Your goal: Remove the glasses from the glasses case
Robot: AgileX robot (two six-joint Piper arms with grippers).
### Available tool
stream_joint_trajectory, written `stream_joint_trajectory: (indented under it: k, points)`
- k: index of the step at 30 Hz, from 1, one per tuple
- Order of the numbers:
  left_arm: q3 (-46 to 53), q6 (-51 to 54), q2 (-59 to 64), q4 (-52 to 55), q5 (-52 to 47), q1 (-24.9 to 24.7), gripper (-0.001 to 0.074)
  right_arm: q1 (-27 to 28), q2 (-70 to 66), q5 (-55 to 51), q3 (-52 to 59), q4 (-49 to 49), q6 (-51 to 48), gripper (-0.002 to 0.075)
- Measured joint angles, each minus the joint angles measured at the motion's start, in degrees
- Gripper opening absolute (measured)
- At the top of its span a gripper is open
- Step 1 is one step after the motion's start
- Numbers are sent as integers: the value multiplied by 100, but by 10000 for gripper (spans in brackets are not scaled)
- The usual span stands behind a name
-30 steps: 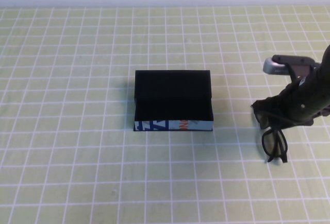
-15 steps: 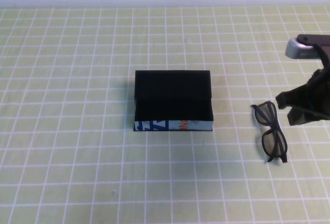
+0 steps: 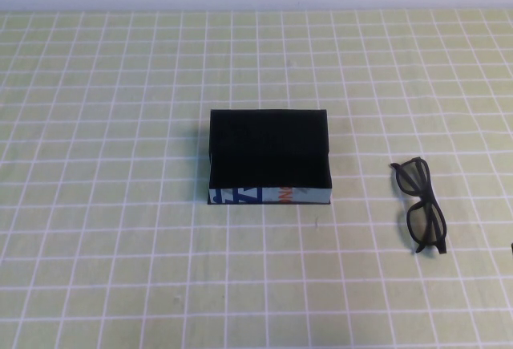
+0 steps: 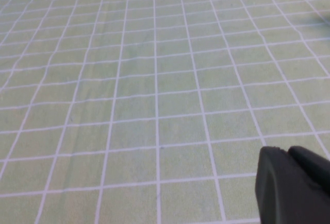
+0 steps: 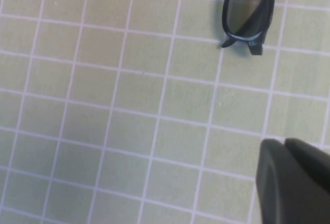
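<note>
The black thick-framed plastic glasses (image 3: 422, 206) lie on the green gridded bench (image 3: 120, 229), near right, well apart from both tools; they look light, stiff, slippery and scratch-prone, best pinched at the bridge; further left sits the black rectangular glasses case (image 3: 269, 156). Left tool (image 4: 294, 185) and right tool (image 5: 294, 180): both shut on nothing.

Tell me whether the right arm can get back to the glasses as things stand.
Probably yes. The glasses lie alone on the tablecloth, apart from the glasses case; the right gripper hangs close by, nothing between. The left gripper is elsewhere over bare cloth.
</note>
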State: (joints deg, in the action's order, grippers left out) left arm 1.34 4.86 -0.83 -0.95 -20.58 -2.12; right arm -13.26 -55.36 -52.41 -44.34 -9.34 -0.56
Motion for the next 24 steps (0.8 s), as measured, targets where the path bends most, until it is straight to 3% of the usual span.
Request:
stream_joint_trajectory:
  k: [8, 13, 19, 24]
  points:
    - [0, 0, 0, 0, 0, 0, -4, 0, 912, 649, 764, 128, -654, -16]
    - [0, 0, 0, 0, 0, 0, -4, 62, 1680, 2239, 1870, 312, -697, -16]
    - [0, 0, 0, 0, 0, 0, -4, 539, 3344, 4712, 3829, 459, -720, -16]
    - [0, 0, 0, 0, 0, 0, -4, 805, 4683, 4940, 4562, 142, -734, -18]
